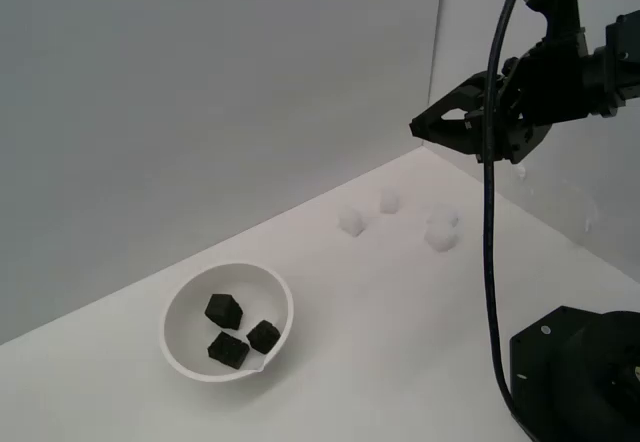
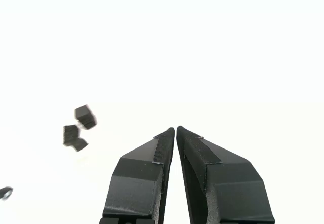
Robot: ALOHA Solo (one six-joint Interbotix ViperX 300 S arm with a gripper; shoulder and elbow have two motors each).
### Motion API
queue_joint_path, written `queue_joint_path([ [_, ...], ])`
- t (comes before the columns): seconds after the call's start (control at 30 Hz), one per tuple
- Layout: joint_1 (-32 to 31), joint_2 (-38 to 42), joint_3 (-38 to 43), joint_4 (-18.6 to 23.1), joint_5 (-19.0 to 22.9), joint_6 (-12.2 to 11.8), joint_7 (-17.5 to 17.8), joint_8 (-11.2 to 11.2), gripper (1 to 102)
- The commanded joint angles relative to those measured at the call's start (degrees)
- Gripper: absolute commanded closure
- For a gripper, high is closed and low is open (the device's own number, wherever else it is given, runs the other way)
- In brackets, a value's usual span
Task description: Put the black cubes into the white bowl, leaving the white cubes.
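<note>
Since all three black cubes (image 1: pixel 237 329) sit inside the white bowl (image 1: pixel 183 353), far below the claw (image 1: pixel 418 127) toward the exterior view's left, no pick looks left. White cubes (image 1: pixel 391 219) lie loose beneath the claw, well apart from the bowl. Claw's clenched, empty, raised high. Best finish: retract straight, avoid dipping near those whites.

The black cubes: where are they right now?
All three black cubes lie inside the white bowl, low on the exterior view's left, apart from the white cubes.
</note>
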Motion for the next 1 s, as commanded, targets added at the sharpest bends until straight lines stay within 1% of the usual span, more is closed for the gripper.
queue_joint_path([
  [0.0, 0.97, 3.52, 3.6, 1.32, 1.14, -0.97, 0.09, 0.53, 100],
  [0.17, 2.02, 8.96, 9.23, 4.57, 4.39, -1.05, -0.18, 0.53, 100],
  [0.3, 2.2, 13.27, 13.54, 6.77, 6.68, -0.44, -0.35, 0.53, 100],
  [0.5, 2.2, 20.74, 20.92, 10.2, 10.11, -0.44, -0.44, 0.35, 100],
  [0.83, 1.23, 30.5, 30.94, 11.16, 11.34, -0.62, -0.53, 0.44, 100],
  [0.97, -0.26, 36.47, 36.74, 13.45, 13.62, -0.7, -0.97, 0.35, 100],
])
